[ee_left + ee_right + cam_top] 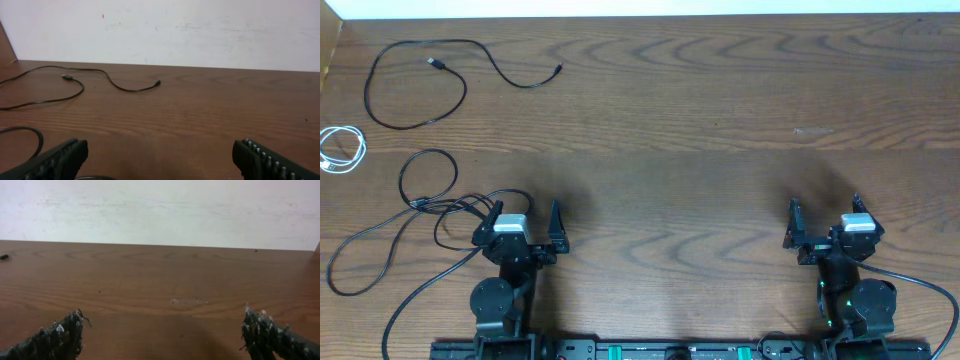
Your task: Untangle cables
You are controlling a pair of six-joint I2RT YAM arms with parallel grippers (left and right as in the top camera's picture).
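While apart: far black cable [523, 87], near black cable [428, 151], white cable [360, 145].

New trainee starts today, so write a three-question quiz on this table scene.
1. True or false: the white cable lies near the table's left edge.
2. The far black cable is: A) held by a gripper B) lying loose C) knotted with the white one.
3. Fill in: the left gripper and right gripper are both ____.
Key: 1 true; 2 B; 3 open.
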